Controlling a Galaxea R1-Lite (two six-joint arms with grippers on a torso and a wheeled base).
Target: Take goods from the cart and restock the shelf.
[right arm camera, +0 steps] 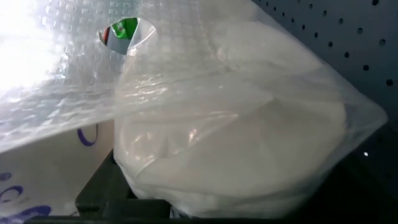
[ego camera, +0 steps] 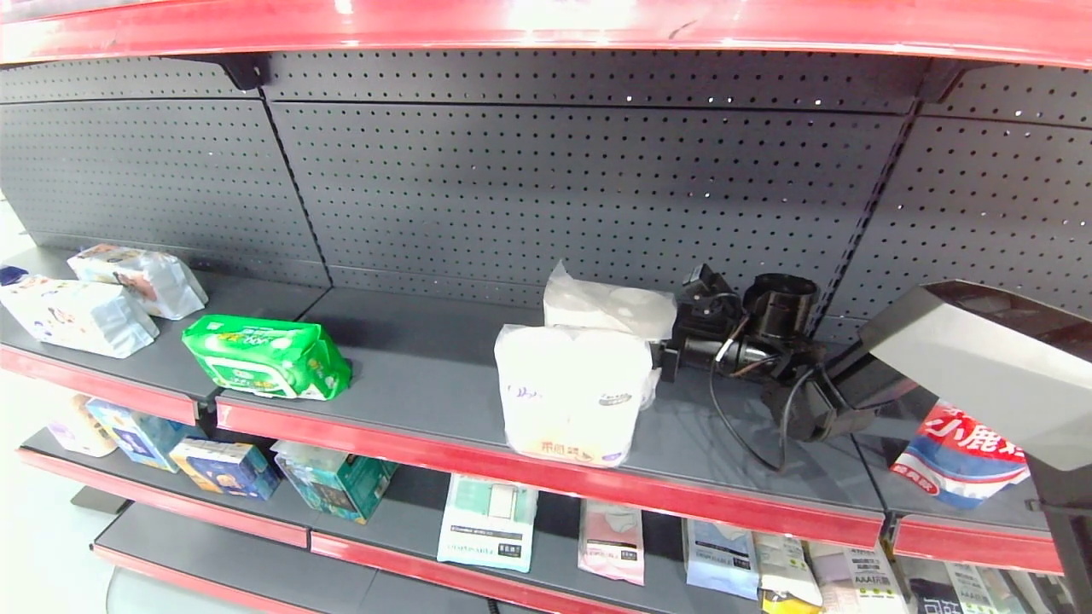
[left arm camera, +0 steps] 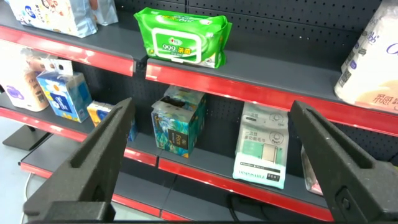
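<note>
We seem to be placing the toilet paper pack [ego camera: 573, 392] behind the front pack on the shelf, cannot tell our right end effector's [ego camera: 667, 351] hold, and next must withdraw gently.

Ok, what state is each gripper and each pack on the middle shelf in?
front roll pack: upright at the shelf edge, sealed.
rear roll pack: behind it, wrapped in plastic.
green wipes pack: resting on that shelf, lid shut.
left gripper: open, empty.
right gripper: at the rear roll pack; grip cannot be told.
</note>
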